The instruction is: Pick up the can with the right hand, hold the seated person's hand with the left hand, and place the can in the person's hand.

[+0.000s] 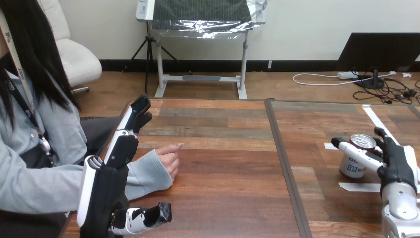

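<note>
R hand [396, 163] just right of can [352, 169] — thumb across its front, fingers [381, 133] behind, not yet closed on it; can upright on counter [223, 173], person's hand [167, 159] & straight-fingered, empty L hand [119, 148] well left of it

Wooden table [223, 173] with can [351, 169], white tape strips [359, 187], person's hand [168, 158]

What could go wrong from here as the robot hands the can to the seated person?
The right hand is open around the can with its thumb across the front; the can might tilt or slip when lifted.
The person's hand rests on the table with fingers curled in, so the can may find no open palm.
The left hand is open beside it, not holding it.
</note>
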### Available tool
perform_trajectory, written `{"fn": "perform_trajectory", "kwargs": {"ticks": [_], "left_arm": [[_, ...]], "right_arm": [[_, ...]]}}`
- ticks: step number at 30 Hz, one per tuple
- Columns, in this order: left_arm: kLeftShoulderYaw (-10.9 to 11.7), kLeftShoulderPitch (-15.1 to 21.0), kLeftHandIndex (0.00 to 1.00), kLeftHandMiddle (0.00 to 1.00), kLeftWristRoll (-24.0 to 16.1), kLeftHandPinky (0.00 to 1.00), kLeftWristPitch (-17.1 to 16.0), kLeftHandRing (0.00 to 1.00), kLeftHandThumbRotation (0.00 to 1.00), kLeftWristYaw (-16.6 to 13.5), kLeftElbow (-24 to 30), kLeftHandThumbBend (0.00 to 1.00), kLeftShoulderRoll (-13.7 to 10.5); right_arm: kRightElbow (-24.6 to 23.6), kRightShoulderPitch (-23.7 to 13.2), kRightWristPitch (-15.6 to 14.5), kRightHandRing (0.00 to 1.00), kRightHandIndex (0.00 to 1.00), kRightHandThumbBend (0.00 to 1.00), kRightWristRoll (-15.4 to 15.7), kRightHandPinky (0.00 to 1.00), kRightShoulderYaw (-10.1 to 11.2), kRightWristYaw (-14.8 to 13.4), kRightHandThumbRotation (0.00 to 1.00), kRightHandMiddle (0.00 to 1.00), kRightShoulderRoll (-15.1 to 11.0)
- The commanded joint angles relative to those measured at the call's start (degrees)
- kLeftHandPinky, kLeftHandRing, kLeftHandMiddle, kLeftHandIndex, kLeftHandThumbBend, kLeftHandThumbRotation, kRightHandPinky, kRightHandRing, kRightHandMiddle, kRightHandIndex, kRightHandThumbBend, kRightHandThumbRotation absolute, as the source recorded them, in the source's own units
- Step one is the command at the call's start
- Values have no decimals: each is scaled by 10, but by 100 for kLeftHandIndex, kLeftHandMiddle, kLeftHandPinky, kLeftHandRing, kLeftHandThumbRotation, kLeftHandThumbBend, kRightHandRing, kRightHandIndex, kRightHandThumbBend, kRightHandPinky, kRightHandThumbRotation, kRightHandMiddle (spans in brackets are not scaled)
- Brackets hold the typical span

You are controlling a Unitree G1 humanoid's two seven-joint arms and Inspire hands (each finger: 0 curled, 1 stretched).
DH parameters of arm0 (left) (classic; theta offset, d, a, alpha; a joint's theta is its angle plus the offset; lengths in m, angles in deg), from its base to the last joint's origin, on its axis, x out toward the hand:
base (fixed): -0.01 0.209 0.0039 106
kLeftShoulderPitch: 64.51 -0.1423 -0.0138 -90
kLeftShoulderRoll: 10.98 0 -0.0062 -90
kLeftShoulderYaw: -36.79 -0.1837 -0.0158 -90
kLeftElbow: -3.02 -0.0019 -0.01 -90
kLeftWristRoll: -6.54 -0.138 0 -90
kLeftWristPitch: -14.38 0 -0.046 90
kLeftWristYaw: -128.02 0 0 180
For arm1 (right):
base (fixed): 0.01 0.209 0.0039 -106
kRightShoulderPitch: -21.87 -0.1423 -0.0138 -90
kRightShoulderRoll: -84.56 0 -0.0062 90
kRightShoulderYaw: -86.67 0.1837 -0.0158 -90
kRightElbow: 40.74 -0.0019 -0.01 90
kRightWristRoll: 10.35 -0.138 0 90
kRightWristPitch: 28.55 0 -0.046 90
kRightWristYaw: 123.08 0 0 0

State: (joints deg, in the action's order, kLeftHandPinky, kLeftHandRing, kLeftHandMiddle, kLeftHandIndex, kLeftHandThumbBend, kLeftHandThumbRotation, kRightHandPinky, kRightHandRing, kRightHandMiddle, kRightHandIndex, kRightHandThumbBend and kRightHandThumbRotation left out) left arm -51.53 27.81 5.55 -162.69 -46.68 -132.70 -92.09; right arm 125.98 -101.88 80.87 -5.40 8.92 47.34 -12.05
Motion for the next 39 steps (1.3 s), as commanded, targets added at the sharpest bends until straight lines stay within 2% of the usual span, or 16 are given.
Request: {"fn": "perform_trajectory", "kwargs": {"ticks": [1,4,5,6,8,9,11,14,15,17,20,24,27,33,38,39], "left_arm": [[12,20,92,95,-7,89,-3,94,77,-3,13,100,4],[-4,21,92,95,9,88,-4,94,77,-2,11,100,1],[-8,21,92,95,14,88,-4,94,76,-2,10,100,0],[-2,19,92,95,9,88,-2,94,75,-3,13,100,3],[8,16,91,95,0,87,1,94,76,-4,17,100,6],[5,17,91,95,3,86,-2,94,76,-3,15,100,5],[0,19,91,95,7,86,-8,94,76,-3,12,100,4],[9,15,91,95,0,86,-6,94,76,-3,14,100,7],[-8,16,91,95,15,86,-5,94,76,-2,13,100,2],[-32,16,91,95,36,87,-3,95,74,0,12,100,-5],[7,12,91,95,4,87,-3,95,75,-3,17,100,8],[-6,13,91,95,15,87,-10,95,75,-1,12,100,4],[-6,12,91,95,16,87,-12,95,75,-2,12,100,4],[-12,12,91,95,21,85,-13,93,74,-1,12,100,1],[-6,9,91,94,15,85,-13,93,74,0,16,100,3],[-11,9,91,94,19,84,-12,93,74,-1,17,100,2]], "right_arm": [[-7,-59,1,81,92,100,6,68,-6,-6,34,89,0],[-6,-62,3,80,92,100,5,66,-6,-4,34,89,1],[-6,-62,3,74,92,100,5,56,-6,-3,34,88,1],[-6,-63,4,72,92,100,4,52,-6,0,34,88,1],[-6,-64,5,72,92,100,4,52,-6,4,33,88,1],[-5,-66,1,73,92,100,9,52,-11,1,33,89,0],[-4,-68,-3,71,92,100,15,50,-17,-4,35,87,-2],[-4,-68,0,67,92,100,13,47,-13,2,35,86,-1],[-4,-69,1,65,92,100,12,45,-12,6,35,86,0],[-4,-70,2,73,93,100,10,53,-11,10,35,88,0],[-4,-72,-3,79,93,100,4,62,-6,16,33,88,1],[-3,-74,-4,83,93,100,7,70,-9,14,31,89,1],[-3,-75,-5,83,92,100,14,70,-14,10,31,88,0],[-3,-77,-10,71,91,100,26,53,-22,1,33,84,0],[-3,-76,-8,76,90,100,21,60,-17,6,30,84,3],[-3,-76,-10,77,90,100,22,61,-18,5,30,84,3]]}}
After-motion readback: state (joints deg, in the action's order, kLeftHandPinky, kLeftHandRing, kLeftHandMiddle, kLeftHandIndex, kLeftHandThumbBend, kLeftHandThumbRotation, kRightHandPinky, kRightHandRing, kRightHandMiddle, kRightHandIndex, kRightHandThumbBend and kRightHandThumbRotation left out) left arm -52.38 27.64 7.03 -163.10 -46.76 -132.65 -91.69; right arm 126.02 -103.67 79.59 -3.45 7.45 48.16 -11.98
